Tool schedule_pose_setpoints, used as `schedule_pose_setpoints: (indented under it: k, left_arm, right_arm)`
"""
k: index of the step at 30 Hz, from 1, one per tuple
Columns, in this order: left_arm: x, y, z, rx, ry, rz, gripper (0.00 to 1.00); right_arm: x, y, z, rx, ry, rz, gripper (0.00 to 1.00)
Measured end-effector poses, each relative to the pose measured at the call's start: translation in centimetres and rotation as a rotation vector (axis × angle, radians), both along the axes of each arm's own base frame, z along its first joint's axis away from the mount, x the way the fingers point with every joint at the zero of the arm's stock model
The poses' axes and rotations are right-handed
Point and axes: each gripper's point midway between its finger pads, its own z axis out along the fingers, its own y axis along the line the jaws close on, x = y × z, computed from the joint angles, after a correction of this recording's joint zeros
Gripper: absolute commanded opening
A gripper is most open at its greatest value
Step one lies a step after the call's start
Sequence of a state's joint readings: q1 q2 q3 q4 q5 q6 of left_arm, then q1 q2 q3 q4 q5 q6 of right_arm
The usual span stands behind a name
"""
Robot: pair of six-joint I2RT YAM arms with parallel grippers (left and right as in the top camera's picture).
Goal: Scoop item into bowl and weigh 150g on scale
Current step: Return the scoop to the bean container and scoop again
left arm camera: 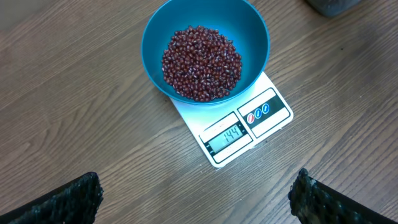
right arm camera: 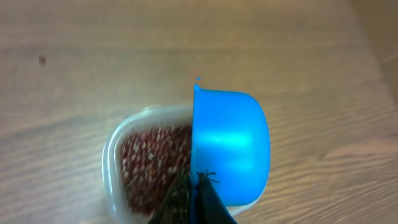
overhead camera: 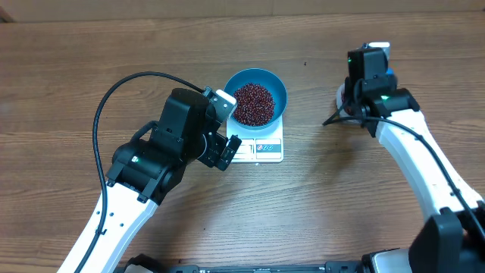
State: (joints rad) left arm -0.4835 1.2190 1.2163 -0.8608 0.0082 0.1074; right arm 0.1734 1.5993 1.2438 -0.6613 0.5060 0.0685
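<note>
The bowl (left arm camera: 252, 37) sits on the scale (left arm camera: 264, 115) near the middle of the worktop (overhead camera: 91, 68), with a mound of beans (left arm camera: 201, 62) in it. The display appears to read 144, so by my judgement a small top-up is left.

The right tool (right arm camera: 196, 198) is closed on the handle of a blue scoop (right arm camera: 231, 143). It hangs over a clear tub (right arm camera: 114, 155) of beans at the far right. The scoop's long axis runs straight out from the tool, with the cup leading over the tub's right half.

From that tool the bowl lies to the left, well apart, so a loaded scoop must travel leftward across bare worktop.

The left tool (overhead camera: 226, 152) is wide open and empty, just beside the scale's left edge. It is the nearer arm but holds nothing.
</note>
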Motion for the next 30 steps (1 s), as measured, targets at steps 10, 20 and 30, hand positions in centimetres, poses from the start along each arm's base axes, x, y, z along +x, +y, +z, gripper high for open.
schedule_pose_setpoints:
  k: [10, 20, 30]
  left_arm:
    - [0.0, 0.0, 0.0, 0.000, 0.000, 0.000, 1.00]
    - [0.0, 0.0, 0.0, 0.000, 0.000, 0.000, 1.00]
    - [0.0, 0.0, 0.0, 0.000, 0.000, 0.000, 1.00]
  right_arm:
    - [-0.6, 0.2, -4.8, 0.005, 0.143, -0.009, 0.04]
    - [-0.6, 1.9, -6.6, 0.091, 0.188, 0.038, 0.04]
    - [-0.2, 2.2, -6.9, 0.249, 0.185, 0.033, 0.04]
